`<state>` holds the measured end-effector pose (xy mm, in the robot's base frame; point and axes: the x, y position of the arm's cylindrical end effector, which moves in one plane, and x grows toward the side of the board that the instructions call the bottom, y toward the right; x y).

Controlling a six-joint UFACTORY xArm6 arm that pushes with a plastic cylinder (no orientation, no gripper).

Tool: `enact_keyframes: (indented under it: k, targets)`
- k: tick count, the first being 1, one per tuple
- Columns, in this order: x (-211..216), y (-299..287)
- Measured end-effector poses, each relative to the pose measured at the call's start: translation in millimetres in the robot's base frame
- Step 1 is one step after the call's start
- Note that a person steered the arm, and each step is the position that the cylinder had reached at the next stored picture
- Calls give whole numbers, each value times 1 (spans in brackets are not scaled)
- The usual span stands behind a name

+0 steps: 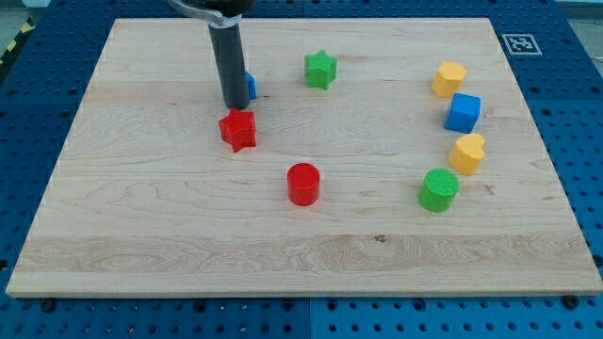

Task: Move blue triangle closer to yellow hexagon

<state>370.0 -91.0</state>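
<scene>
Just right of my tip [235, 105] sits the blue triangle [250, 87], touching; no hand shows

- The blue block [250, 87] shows only as a sliver at the view's right of my rod [229, 66]; its shape cannot be made out.
- My tip [235, 106] stands just in front of that block; whether they touch cannot be told.
- The rod's upper end shows just below the view's top edge.
- The board's [141, 235] lower corners lie a little above the view's bottom edge.
</scene>
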Motion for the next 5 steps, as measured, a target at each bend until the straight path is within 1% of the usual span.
enact_keyframes:
  k: [3,5]
  targets:
    - [-40,-3]
    - [-74,-22]
